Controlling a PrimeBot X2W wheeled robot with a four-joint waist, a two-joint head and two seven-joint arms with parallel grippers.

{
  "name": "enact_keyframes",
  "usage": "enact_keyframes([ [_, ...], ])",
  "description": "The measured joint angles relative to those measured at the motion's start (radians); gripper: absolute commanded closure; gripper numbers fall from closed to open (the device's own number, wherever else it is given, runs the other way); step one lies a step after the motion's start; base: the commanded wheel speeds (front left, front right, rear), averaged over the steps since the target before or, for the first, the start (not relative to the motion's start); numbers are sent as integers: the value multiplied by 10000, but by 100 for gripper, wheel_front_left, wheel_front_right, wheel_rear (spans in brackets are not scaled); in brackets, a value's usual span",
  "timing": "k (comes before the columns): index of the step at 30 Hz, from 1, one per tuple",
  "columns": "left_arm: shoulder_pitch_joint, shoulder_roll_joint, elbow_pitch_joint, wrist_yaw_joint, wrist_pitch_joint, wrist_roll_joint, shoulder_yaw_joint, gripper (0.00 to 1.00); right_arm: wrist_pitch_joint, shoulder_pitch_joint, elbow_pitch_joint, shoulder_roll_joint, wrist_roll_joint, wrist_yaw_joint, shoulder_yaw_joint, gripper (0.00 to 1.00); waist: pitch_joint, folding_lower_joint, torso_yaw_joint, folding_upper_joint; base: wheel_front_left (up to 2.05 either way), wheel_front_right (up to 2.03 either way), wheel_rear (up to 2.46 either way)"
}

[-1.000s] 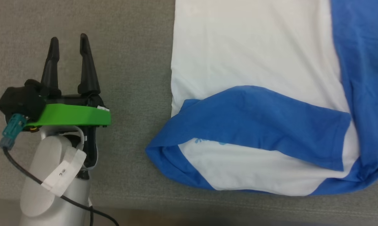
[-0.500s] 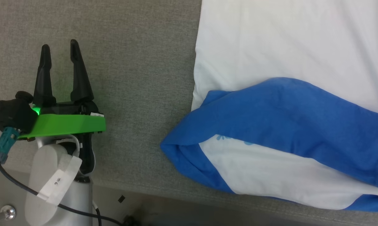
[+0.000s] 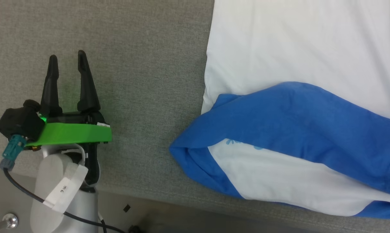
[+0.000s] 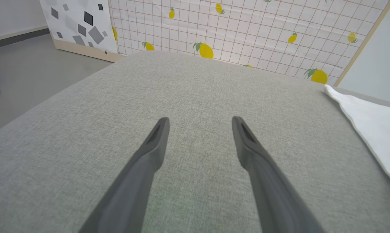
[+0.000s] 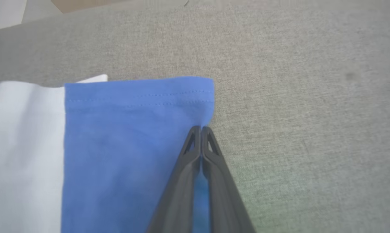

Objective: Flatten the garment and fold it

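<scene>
Currently we are logging the garment point(image 3: 279, 48): likely soft, light, limp, lying on the counter point(image 3: 133, 64); right gripper point(image 5: 200, 129) fingers are pinching its blue sleeve point(image 5: 133, 129) edge, seemingly a sound hold; left gripper point(image 3: 67, 55) fingers are gaping, empty

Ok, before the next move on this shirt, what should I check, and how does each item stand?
1. Grip: right pincer shut on the stitched blue hem: ok, tips pinch its side edge.
2. Depth of that pinch: cannot tell.
3. Free arm: left pincer open, apart from the garment: ok, it is over the grey surface.
4. Flatness: not ok, a blue sleeve lies folded across the white body.
5. Whole shirt in view: not ok, it runs off the head view's right edge.
</scene>
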Motion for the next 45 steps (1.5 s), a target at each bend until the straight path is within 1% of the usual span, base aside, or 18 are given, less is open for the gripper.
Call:
enact_keyframes([
  [5, 300, -10, 368, -42, 0, 111, 13, 0, -1175, 1259, -792, -111, 343, 0, 46, 100, -611, 0, -79, 0, 0, 0, 0],
  [8, 587, -15, 585, -54, 0, 221, 4, 0, -1653, 2136, -1436, -215, 405, 0, 148, 100, -1080, 0, -156, 0, 0, 0, 0],
  [11, 926, -17, 752, -123, 0, 307, 25, 0, -1841, 3000, -2408, -226, 426, 0, 341, 100, -1601, -1, -257, 0, 0, 0, 0],
  [13, 1159, -17, 842, -125, 0, 345, 23, 0, -1824, 3578, -3269, -90, 493, 2, 550, 100, -1950, -1, -333, 0, 0, 0, 0],
  [16, 1499, -21, 965, -134, 0, 399, -25, 0, -1576, 4431, -4667, 234, 700, 2, 1149, 100, -2488, -1, -457, 0, 0, 0, 0],
  [21, 1800, -23, 1074, -136, 0, 401, -54, 0, -761, 5544, -6763, 686, 821, 2, 2704, 100, -3328, -1, -650, 0, 0, 0, 0],
  [24, 1882, -23, 1122, -138, 0, 401, -105, 0, -495, 5816, -7413, 840, 865, 2, 3745, 100, -3724, -1, -734, 0, 0, 0, 0],
  [26, 1897, -27, 1139, -140, 0, 391, -188, 0, -362, 5950, -7601, 867, 884, 2, 4556, 100, -3960, -1, -760, 0, 0, 0, 0],
  [31, 1949, -27, 1160, -199, 0, 384, -198, 0, -309, 5990, -7455, 918, 876, 2, 6477, 100, -4285, -2, -679, 0, 0, 0, 0],
  [36, 2006, -27, 1183, -209, 0, 284, -265, 0, -531, 5918, -6245, 1166, 1206, 2, 8211, 100, -4277, -1, -439, 0, 0, 0, 0],
  [38, 2005, -27, 1197, -209, 0, 242, -337, 0, -623, 5846, -5520, 1237, 1373, 2, 8976, 100, -4209, -1, -318, 0, 0, 0, 0],
  [41, 2000, -29, 1216, -207, 0, 163, -418, 0, -648, 5832, -4658, 1310, 1517, 2, 9662, 100, -4121, -1, -157, 0, 0, 0, 0],
  [45, 1993, -29, 1218, -192, 0, 82, -479, 0, -639, 5839, -3384, 1279, 1705, 2, 10205, 100, -3989, -1, 62, 0, 0, 0, 0],
])
